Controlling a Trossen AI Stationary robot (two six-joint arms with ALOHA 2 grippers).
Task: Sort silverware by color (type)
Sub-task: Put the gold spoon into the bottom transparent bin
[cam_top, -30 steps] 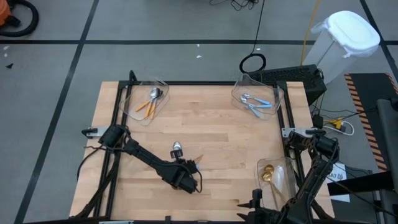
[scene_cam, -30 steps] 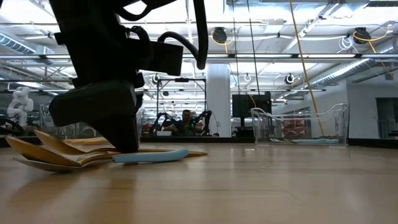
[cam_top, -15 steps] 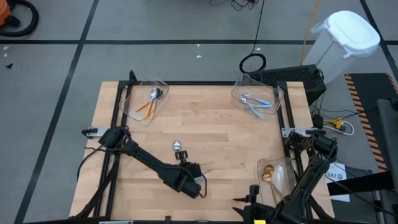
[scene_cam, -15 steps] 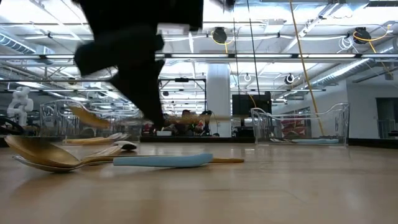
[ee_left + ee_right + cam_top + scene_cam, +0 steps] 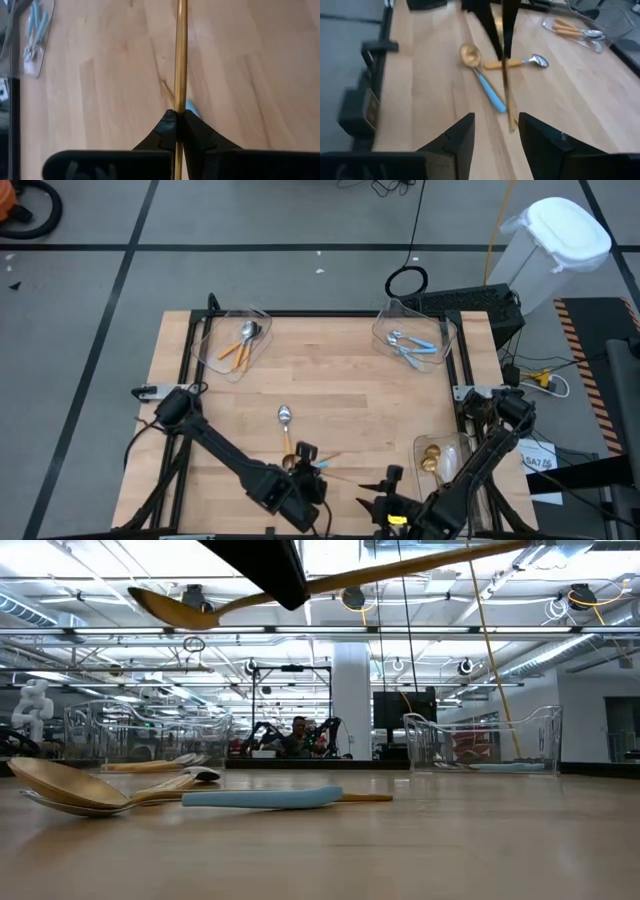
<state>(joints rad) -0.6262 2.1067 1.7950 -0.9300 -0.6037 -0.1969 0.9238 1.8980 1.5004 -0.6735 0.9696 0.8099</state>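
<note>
Now that the left gripper [image 5: 176, 125] has clamped down on the gold spoon [image 5: 330, 580], that spoon is up off the wood; a second back it was still lying in the little pile with the arm planted right on top of it. In the low view it hangs tilted, bowl end lower, well above the table [image 5: 350, 380]; the wrist shot shows the gold handle pinched tight between the two dark fingers [image 5: 165, 131].

Left behind on the table around 6 o'clock: an orange-handled spoon [image 5: 285, 430] pointing its bowl to 12, a blue-handled spoon [image 5: 490, 92] and another gold spoon bowl [image 5: 470, 54] right beside it; those haven't budged since half a second ago.

The right gripper [image 5: 495, 135] sits near the table's 5 o'clock edge with its fingers spread apart and nothing between them; it has crept in toward the pile compared with a second ago.

Bins look the same as before: orange-handled spoons in the bin at 11 o'clock [image 5: 236, 340], blue ones in the bin at 1 o'clock [image 5: 415, 340], gold ones in the bin at 5 o'clock [image 5: 440, 460].
</note>
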